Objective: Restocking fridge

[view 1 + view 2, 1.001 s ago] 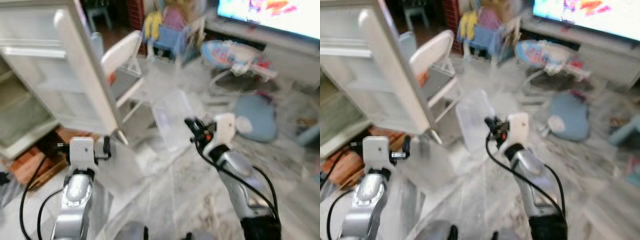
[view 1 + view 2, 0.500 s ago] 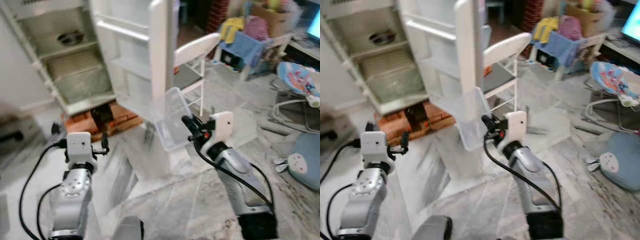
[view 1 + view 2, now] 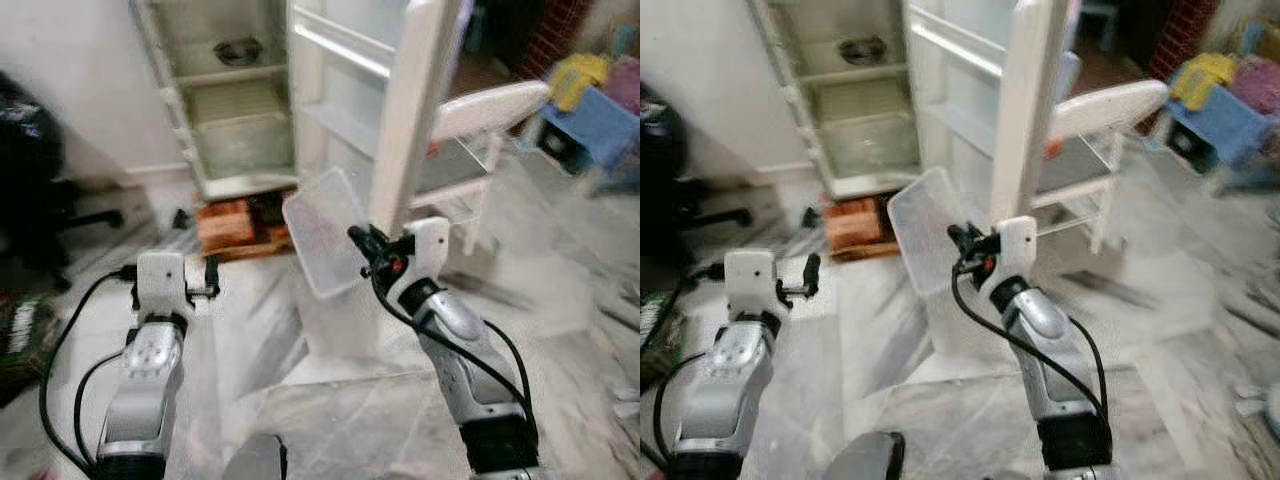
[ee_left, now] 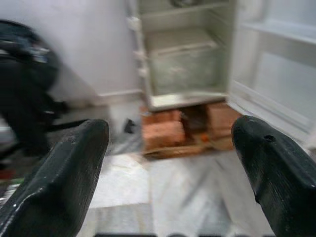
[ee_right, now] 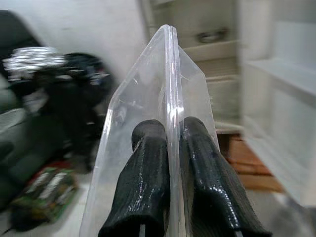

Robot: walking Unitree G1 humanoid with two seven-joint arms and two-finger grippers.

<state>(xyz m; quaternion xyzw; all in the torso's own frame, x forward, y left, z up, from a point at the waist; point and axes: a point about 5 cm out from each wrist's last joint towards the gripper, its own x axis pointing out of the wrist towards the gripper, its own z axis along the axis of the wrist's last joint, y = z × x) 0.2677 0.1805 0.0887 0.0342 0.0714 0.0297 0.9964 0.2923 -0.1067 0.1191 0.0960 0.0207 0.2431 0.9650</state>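
Clear plastic is what the right gripper (image 3: 362, 243) carries in the left eye view: a shallow see-through container (image 3: 322, 245), tilted on edge and held up in front of the open fridge (image 3: 225, 95). The fridge stands with its door (image 3: 400, 110) swung wide, its base resting on reddish bricks (image 3: 228, 224). A metal bowl (image 3: 240, 47) sits on an upper shelf, and a white chair (image 3: 470, 130) stands behind the door. The left gripper (image 3: 205, 290) is held out low, with nothing in it.

From the right eye view the same layout shows: the container lies between the robot and the fridge's lower compartment, well short of the shelves. I judge the step in hand to be carrying the container toward the fridge; the next move calls for closing the gap, clearing the door's edge, and levelling the container before sliding it onto a shelf.

Looking along the left wrist, both fingers (image 4: 64, 177) stand wide apart, framing the lower compartment and the bricks, with nothing between them.

Looking along the right wrist, the two fingers (image 5: 148, 182) are pressed together on the container's thin rim (image 5: 170, 89), one to each side.

No brand, label or writing can be read anywhere; the pictures are somewhat blurred.
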